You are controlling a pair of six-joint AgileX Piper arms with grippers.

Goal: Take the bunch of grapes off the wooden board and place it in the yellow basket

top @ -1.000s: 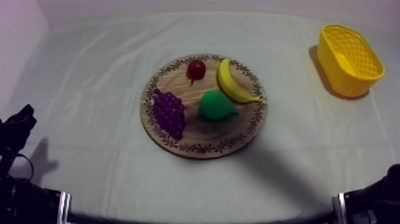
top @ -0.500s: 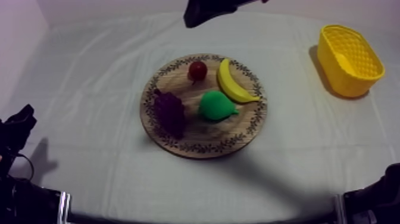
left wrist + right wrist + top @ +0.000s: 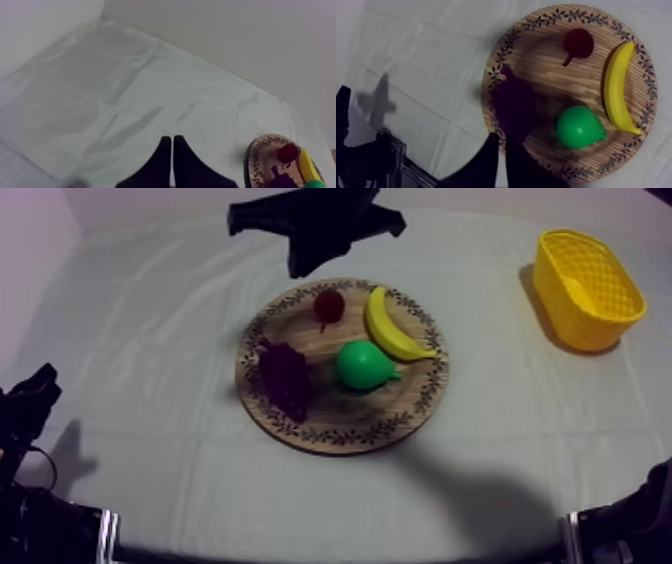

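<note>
The bunch of purple grapes lies on the left part of the round wooden board, beside a green pear, a banana and a small red fruit. My right gripper hangs high over the far side of the board, shut on nothing. From its wrist view the grapes lie in shadow just beyond its fingertips. The yellow basket stands at the far right. My left gripper rests at the near left, its fingers together.
The right wrist view also takes in the pear, the banana, the small red fruit and my left arm at the table's edge. Bare cloth lies between board and basket.
My right arm has come in from the far edge and moved left and nearer, over the board's far side. Its shadow now darkens the grapes. The left arm is still.
</note>
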